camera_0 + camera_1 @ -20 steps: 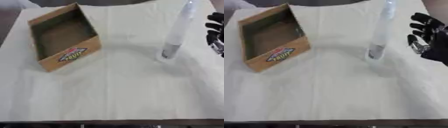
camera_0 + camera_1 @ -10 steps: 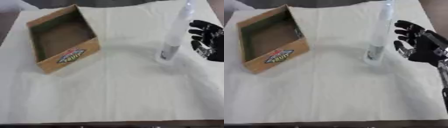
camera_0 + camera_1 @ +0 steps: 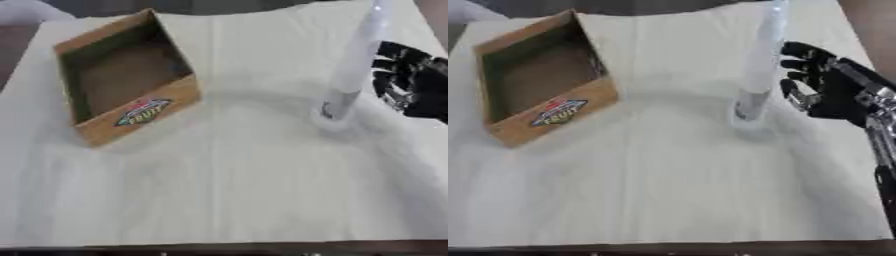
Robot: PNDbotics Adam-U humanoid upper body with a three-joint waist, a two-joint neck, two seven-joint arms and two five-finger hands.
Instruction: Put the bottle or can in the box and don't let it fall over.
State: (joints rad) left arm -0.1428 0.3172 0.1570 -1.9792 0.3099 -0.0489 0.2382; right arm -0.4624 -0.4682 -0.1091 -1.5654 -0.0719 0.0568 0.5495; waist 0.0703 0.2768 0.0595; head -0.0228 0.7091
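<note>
1. A tall, slim, clear plastic bottle (image 3: 756, 65) stands upright on the bench (image 3: 667, 190), which is covered in a pale cream cloth with soft creases.
2. The bottle sits toward the right half of the bench, its base resting on the cloth and its top reaching up to the far edge of the view.
3. The robot's black right hand (image 3: 826, 87) with silver joints comes in from the right side and hangs just beside the bottle, at about the height of its lower half.
4. The fingers (image 3: 798, 50) of that hand are spread and gently curved toward the bottle; a narrow gap shows between them and the bottle, so the hand holds nothing.
5. An open brown cardboard box (image 3: 131, 117) with a colourful diamond-shaped fruit label (image 3: 143, 111) on its near wall lies on the left part of the bench, turned at an angle.
6. The box is well apart from the bottle, with bare cloth between them, and its inside shows only its brown floor.
7. The left hand shows in neither view.
</note>
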